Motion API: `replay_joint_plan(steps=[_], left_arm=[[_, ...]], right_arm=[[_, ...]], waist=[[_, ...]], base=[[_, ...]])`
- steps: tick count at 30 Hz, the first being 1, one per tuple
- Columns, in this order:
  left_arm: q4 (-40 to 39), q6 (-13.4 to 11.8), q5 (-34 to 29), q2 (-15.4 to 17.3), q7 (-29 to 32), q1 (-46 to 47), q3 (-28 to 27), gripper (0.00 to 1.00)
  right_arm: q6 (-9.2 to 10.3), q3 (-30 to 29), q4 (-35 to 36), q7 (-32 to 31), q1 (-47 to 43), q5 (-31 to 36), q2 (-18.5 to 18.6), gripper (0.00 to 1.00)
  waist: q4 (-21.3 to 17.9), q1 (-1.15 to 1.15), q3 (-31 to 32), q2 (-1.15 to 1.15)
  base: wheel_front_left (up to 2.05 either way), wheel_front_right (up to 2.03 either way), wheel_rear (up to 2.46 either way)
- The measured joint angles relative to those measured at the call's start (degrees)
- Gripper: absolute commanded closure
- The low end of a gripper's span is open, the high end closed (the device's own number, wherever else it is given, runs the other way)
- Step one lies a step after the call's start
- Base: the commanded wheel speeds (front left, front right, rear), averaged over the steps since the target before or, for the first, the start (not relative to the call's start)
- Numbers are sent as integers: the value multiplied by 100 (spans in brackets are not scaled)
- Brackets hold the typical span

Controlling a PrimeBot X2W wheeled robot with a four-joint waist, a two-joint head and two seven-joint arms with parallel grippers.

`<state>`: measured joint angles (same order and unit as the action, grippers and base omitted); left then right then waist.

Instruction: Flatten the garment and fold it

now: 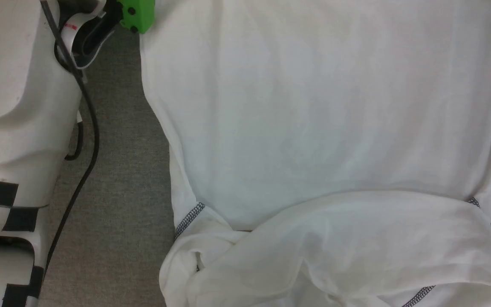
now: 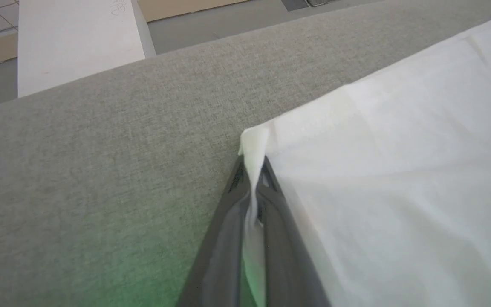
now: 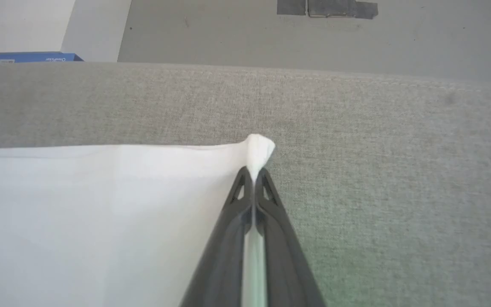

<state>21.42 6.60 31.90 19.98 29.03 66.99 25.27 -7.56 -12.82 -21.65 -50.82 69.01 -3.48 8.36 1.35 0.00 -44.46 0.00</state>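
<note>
The white garment lies spread across the grey fabric surface, with a bunched fold and dark grey stitching along its near edge. In the left wrist view my left gripper is shut on a pinched corner of the garment, a tuft of cloth sticking out past the fingertips. My right gripper is likewise shut on another corner of the garment, with a small white tuft above its tips. In the head view my pale left arm with a green part stands at the upper left.
The grey fabric surface shows left of the garment. Beyond its far edge lie a grey floor, a white box, a blue-edged box and dark tape patches. A black cable runs down my left arm.
</note>
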Motion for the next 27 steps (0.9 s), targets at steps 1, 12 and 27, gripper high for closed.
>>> replay_joint_plan(steps=[1, 12, 27], left_arm=[[11, 7, 18, -8, -74, 0, -10, 100], [125, 41, 145, 13, -1405, -53, -303, 100], [-1154, 46, 480, 361, -2240, -1674, -249, 100]], right_arm=[[0, 8, 10, 63, 1, -1, 12, 100], [-1, 18, 256, 793, -136, -516, 272, 100], [-1, -87, 1574, 1100, -1975, -1794, 539, 100]], waist=[[-2, 0, 11, 0], [-18, 0, 374, 0], [21, 0, 1378, 0]], base=[[0, 0, 0], [0, 0, 0], [0, 0, 0]])
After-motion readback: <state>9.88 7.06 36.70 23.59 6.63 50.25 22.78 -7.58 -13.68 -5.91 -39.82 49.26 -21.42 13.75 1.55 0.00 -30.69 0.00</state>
